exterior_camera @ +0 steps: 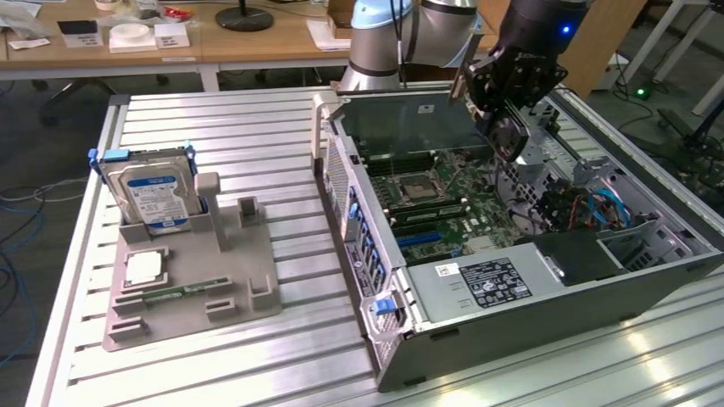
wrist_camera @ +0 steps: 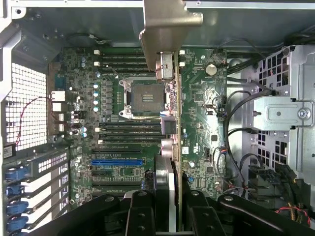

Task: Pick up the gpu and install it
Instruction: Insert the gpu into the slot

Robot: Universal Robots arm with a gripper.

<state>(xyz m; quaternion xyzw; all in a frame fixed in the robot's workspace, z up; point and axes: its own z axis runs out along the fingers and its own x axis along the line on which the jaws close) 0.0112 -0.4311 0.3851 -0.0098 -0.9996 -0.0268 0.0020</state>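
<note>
The black two-fingered gripper (wrist_camera: 171,204) is clamped shut on the thin green circuit-board gpu (wrist_camera: 175,123). It pinches both faces so the card hangs edge-on, likely for lowering into a slot. The card's silvery metal end bracket (wrist_camera: 167,24) leads. Beneath it lies the green motherboard (wrist_camera: 123,128), whose long blue expansion slot (wrist_camera: 116,161) runs crosswise to the card, inside the open grey computer case (exterior_camera: 509,314). Farther off, a blue-labelled hard drive (exterior_camera: 153,191) stands in a grey holder (exterior_camera: 226,280).

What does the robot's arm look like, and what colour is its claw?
The arm is made of silvery-grey tubes with pale blue caps on the joints. Near the end it turns black, with a small blue light. The gripper is black too, with chunky fingers dotted with round screws.
</note>
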